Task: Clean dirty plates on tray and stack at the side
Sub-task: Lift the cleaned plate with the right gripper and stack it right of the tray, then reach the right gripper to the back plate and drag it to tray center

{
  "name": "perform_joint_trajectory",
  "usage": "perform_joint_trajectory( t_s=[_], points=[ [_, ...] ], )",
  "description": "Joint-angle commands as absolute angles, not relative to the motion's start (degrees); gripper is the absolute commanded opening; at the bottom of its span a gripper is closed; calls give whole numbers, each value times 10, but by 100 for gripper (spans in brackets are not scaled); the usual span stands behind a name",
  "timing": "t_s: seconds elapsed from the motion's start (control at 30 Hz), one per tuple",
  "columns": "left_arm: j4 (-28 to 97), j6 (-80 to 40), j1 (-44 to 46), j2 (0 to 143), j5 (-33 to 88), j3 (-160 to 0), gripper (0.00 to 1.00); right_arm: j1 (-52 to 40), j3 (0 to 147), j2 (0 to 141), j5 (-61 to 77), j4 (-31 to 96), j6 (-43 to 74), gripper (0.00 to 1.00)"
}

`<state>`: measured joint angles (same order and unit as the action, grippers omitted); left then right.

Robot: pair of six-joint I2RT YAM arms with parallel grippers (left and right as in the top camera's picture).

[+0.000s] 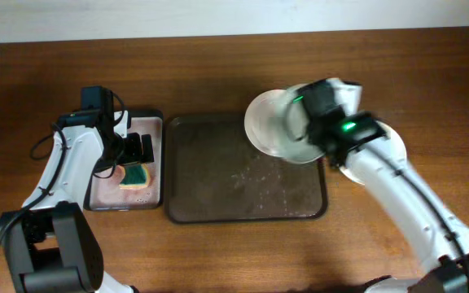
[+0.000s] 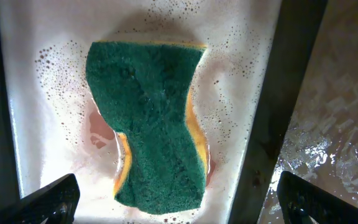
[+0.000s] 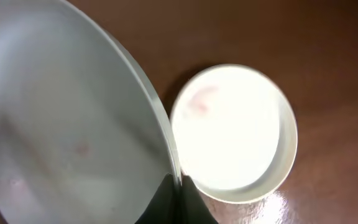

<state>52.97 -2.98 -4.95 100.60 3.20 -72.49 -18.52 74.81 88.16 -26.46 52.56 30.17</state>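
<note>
We are pinching the rim of the pale green round plate [image 1: 269,124] in our closed right hand [image 3: 178,186], holding it over the far right corner of the large dark brown rectangular tray [image 1: 218,183]. Our left hand [image 1: 137,153] is hanging wide open above the green-and-yellow sponge [image 2: 154,124].

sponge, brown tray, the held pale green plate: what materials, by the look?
The sponge looks like soft yellow foam with a coarse green fibrous scouring face; it is wet, with suds around it. The tray is dark brown and matte with wet smears, probably plastic, though metal is not excluded. The pale green plate is smooth and glossy with a thin rim, likely melamine or glazed ceramic; I cannot tell which.
</note>
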Motion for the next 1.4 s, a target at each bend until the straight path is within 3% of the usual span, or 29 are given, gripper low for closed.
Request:
perform_joint_trajectory(
  t_s=[0.0, 0.3, 0.67, 0.77, 0.87, 0.97, 1.07, 1.17, 1.23, 1.37],
  points=[
    [530, -30, -50, 998, 39, -732, 100, -64, 761, 866, -100, 531, 322, 4],
    [530, -30, -50, 998, 39, -732, 99, 159, 758, 896, -41, 590, 313, 4],
    [530, -30, -50, 998, 39, -732, 100, 185, 754, 938, -32, 598, 285, 6],
    [530, -30, -50, 998, 39, -732, 99, 185, 754, 939, -32, 601, 285, 17],
    [530, -30, -50, 998, 39, -732, 100, 183, 754, 939, -17, 603, 285, 36],
    [530, -30, -50, 998, 39, -732, 99, 183, 754, 939, 71, 594, 245, 42],
    [530, -30, -50, 998, 39, -732, 100, 180, 754, 939, 243, 556, 139, 51],
    [529, -30, -50, 998, 39, -732, 100, 158, 754, 939, 276, 529, 123, 53],
    [530, -30, -50, 998, 39, -732, 100, 129, 754, 941, 261, 513, 122, 58],
    [530, -30, -50, 998, 39, -732, 100, 71, 754, 952, 215, 486, 122, 58]
  ],
)
